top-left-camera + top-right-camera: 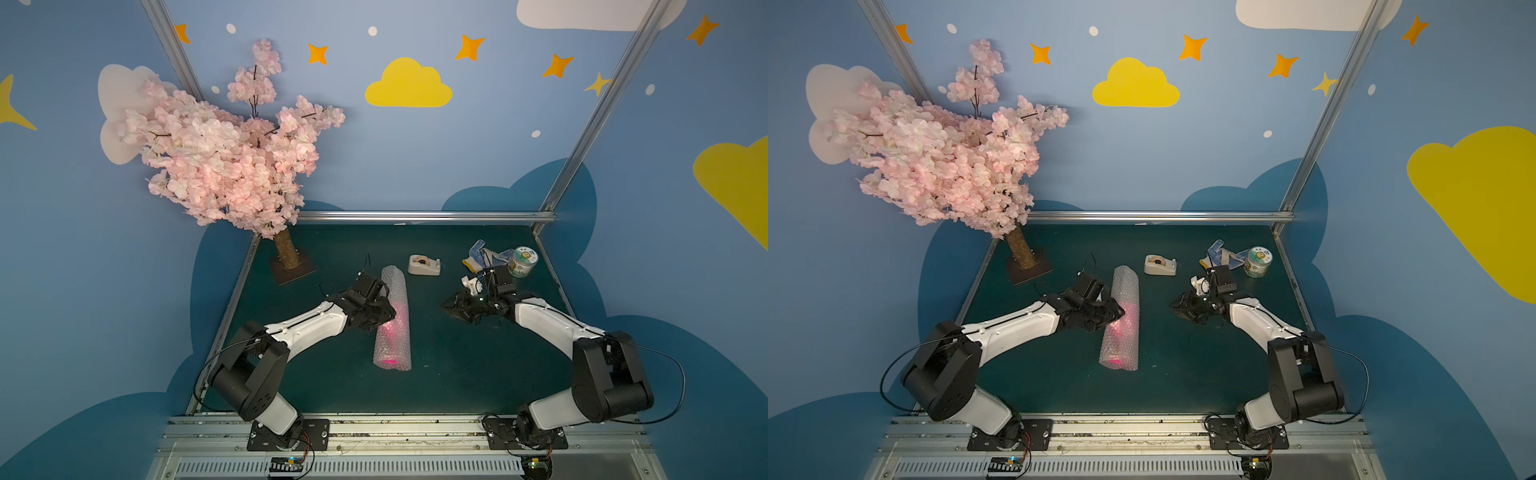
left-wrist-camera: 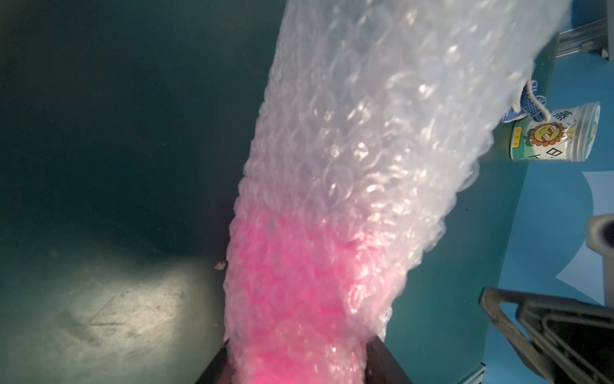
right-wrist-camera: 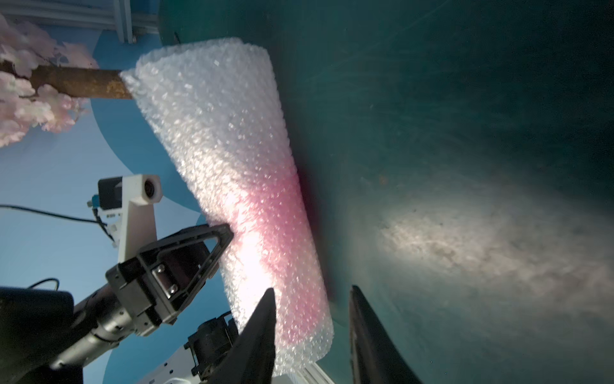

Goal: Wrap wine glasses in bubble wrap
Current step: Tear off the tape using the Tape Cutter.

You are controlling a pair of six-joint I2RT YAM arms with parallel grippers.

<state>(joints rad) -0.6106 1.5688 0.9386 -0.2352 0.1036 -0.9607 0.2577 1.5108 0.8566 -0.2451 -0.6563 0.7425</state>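
While goblet (image 1: 390,362) lies inside bubble wrap (image 1: 392,286) | left tool (image 2: 297,365) pinches the roll | right tool (image 3: 312,288) spread, well apart.

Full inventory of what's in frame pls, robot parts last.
bubble wrap: 1, clear, rolled into a tube lying mid-table around the goblet
goblet: 1, hot pink, inside the tube, showing at its near open end
tape dispenser: 1, beige, far side, right of the tube's far end
tub: 1, pale printed label, far right corner
glove: count unclear, white with blue dots, against the tub
blossom tree: 1, pink, far left corner
table: 1, dark green
left pincer: 1, black, closed on the tube's middle
right pincer: 1, black, open, right of the tube, apart from it
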